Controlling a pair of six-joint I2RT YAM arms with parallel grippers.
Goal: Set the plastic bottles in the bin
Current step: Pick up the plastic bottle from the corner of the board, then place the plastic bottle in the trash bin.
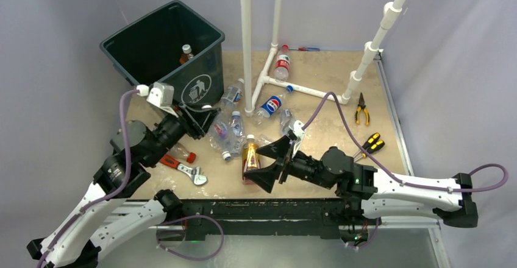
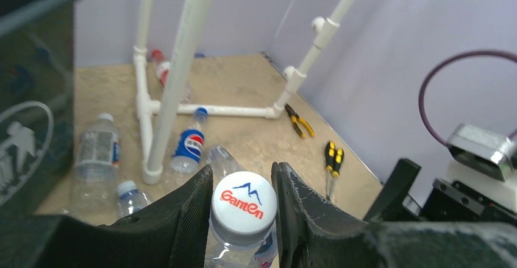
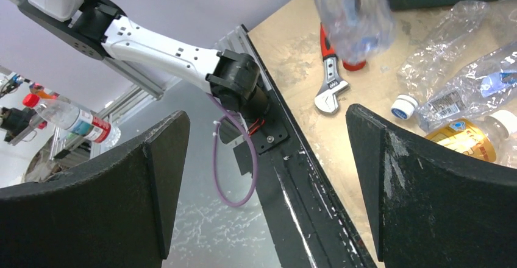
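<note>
Zero regrip: clamping clear white-capped plastic bottle (image 2: 244, 207) in left claw (image 2: 242, 176), dark green square bin (image 1: 210, 67) just left; right claw (image 1: 263, 164) apart.

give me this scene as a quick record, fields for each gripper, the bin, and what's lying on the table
left gripper: shut on the white cap of a clear bottle, next to the bin
right gripper: open wide, nothing between the fingers, amber bottle beside it
bin: one brown bottle inside
loose bottles: blue-label bottle, red-label bottle, crushed clear bottles
tools: wrench, pliers
</note>
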